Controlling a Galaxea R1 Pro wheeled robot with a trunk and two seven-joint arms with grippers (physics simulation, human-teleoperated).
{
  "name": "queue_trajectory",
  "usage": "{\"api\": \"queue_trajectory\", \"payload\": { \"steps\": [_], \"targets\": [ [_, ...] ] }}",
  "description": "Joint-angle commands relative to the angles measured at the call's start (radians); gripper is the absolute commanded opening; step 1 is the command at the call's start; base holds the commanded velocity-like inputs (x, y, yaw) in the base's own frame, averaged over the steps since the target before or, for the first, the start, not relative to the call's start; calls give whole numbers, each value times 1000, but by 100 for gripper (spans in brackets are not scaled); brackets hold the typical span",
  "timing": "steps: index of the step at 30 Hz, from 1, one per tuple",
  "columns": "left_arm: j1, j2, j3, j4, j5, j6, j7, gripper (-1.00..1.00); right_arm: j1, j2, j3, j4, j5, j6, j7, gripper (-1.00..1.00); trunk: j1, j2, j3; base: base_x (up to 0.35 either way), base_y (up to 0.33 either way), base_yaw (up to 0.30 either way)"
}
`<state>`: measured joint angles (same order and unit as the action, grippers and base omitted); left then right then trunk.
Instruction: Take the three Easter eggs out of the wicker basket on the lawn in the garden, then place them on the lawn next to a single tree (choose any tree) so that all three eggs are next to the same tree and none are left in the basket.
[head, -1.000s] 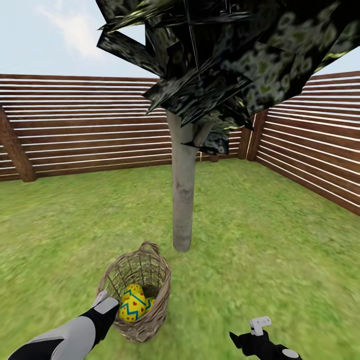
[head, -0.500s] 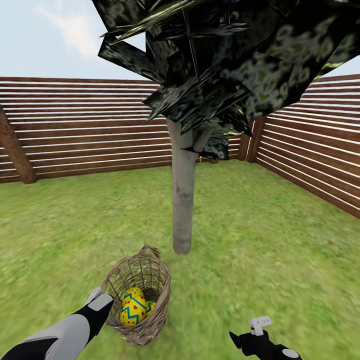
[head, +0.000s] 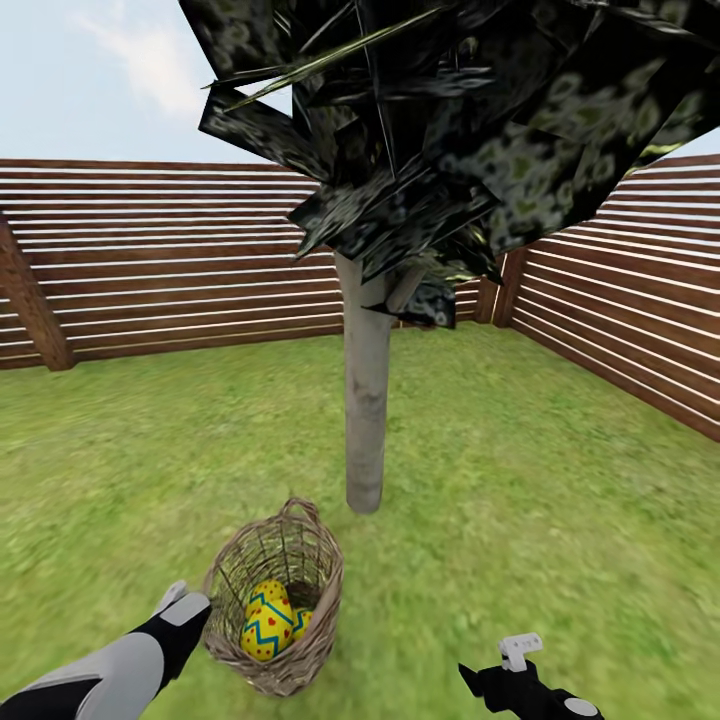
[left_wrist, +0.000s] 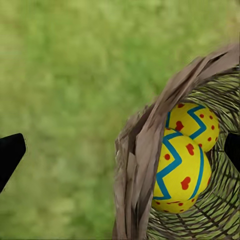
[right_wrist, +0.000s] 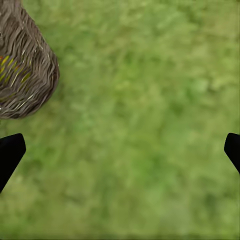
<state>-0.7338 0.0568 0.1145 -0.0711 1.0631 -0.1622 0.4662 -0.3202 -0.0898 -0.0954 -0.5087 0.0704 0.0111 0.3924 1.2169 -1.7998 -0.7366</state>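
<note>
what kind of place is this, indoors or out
Outdoors: it looks like a fenced garden, rendered in simulation. Mottled green lawn covers the ground, a brown fence of horizontal slats bounds it, and a pale-trunked tree stands in the grass under open sky.

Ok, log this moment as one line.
stage: eggs unpicked | Easter eggs in wicker basket by tree | left gripper open beside rim | right gripper open, idle

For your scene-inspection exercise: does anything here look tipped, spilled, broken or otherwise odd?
Nothing stands out. The wicker basket stands upright on the lawn near the tree, with the Easter eggs inside it. The left gripper is open beside the basket, holding nothing.
</note>
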Motion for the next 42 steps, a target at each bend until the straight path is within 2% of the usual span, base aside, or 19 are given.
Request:
{"api": "queue_trajectory", "payload": {
  "steps": [1,8,12,14,19,21,24,26,28,29,32,33,35,40,42],
  "targets": [
    [1,3,8,0,0,-3,2,100,0,1,-7,-1,8,1,8,100,-4,7,2,0,0,0],
    [2,28,12,35,35,-3,2,100,0,1,-5,-2,10,-7,6,100,-31,56,24,0,0,0],
    [3,49,32,62,83,-5,2,100,0,0,-7,-16,6,-32,8,100,-46,84,37,0,0,4],
    [4,53,34,65,95,-5,-1,100,0,1,-9,-19,5,-37,8,100,-46,84,37,0,0,134],
    [4,57,36,67,99,-6,-3,100,0,1,-10,-25,4,-31,7,100,-46,84,37,0,0,250],
    [5,82,35,90,99,-4,-5,100,0,2,-11,-25,3,-30,5,100,-46,84,37,0,0,283],
    [25,90,33,119,93,-6,-7,100,0,2,-12,-25,3,-30,2,100,-46,84,37,0,0,287],
    [61,91,31,125,88,-6,-12,100,0,1,-17,-26,2,-30,-27,100,-46,84,37,0,0,288],
    [78,86,28,127,85,-7,-28,100,0,0,-21,-36,2,-29,-93,100,-46,84,37,0,0,288],
    [84,75,23,127,83,-8,-49,100,0,0,-22,-53,2,-28,-152,100,-46,84,37,0,0,288],
    [89,63,6,128,82,-7,-96,100,0,-1,-24,-107,2,-26,-232,100,-46,84,37,0,0,288],
    [89,62,4,128,82,-7,-102,100,0,-1,-25,-116,2,-26,-238,100,-46,84,37,0,0,288],
    [97,60,-2,128,81,-7,-135,100,0,-4,-54,-161,2,-24,-260,100,-46,84,37,0,0,288],
    [100,61,-5,128,82,-2,-170,100,0,-4,-122,-191,5,-10,-268,100,-46,84,37,0,0,288],
    [100,59,-5,128,82,-1,-185,100,0,-8,-131,-201,6,-3,-268,100,-46,84,37,0,0,288]
  ]
}}
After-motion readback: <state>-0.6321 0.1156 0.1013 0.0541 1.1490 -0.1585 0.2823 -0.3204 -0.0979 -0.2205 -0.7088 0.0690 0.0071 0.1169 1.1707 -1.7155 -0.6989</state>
